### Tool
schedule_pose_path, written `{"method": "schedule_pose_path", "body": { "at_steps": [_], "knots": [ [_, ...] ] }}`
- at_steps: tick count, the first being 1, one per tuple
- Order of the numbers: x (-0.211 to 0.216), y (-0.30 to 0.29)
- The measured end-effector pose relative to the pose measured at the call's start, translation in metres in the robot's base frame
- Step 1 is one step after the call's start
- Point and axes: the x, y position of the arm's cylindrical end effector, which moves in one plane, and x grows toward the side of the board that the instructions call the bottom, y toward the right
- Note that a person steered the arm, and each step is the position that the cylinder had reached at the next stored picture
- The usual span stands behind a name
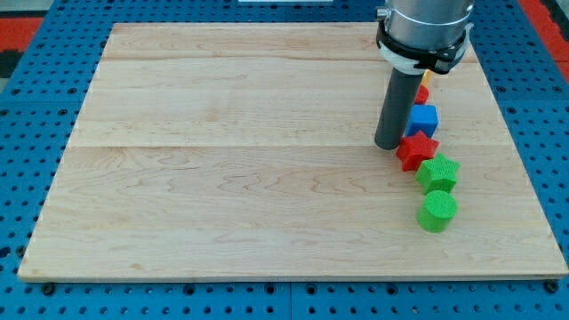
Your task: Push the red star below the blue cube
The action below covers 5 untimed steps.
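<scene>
The red star [415, 151] lies on the wooden board [222, 178] at the view's right, just below the blue cube [424, 119] and touching it or nearly so. My tip [388, 145] stands at the red star's left edge, to the lower left of the blue cube. The rod rises from there to the arm's grey body at the view's top.
A green star [437, 172] sits just below and right of the red star, and a green cylinder [437, 212] lies below that. A red block [422, 92] and a bit of an orange one [428, 76] show above the blue cube, partly hidden by the arm.
</scene>
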Motion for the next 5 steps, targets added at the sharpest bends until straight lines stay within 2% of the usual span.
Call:
{"method": "schedule_pose_path", "body": {
  "at_steps": [1,2,4,5],
  "knots": [
    [0.027,-0.040],
    [0.039,-0.004],
    [0.016,0.020],
    [0.027,-0.005]
  ]
}}
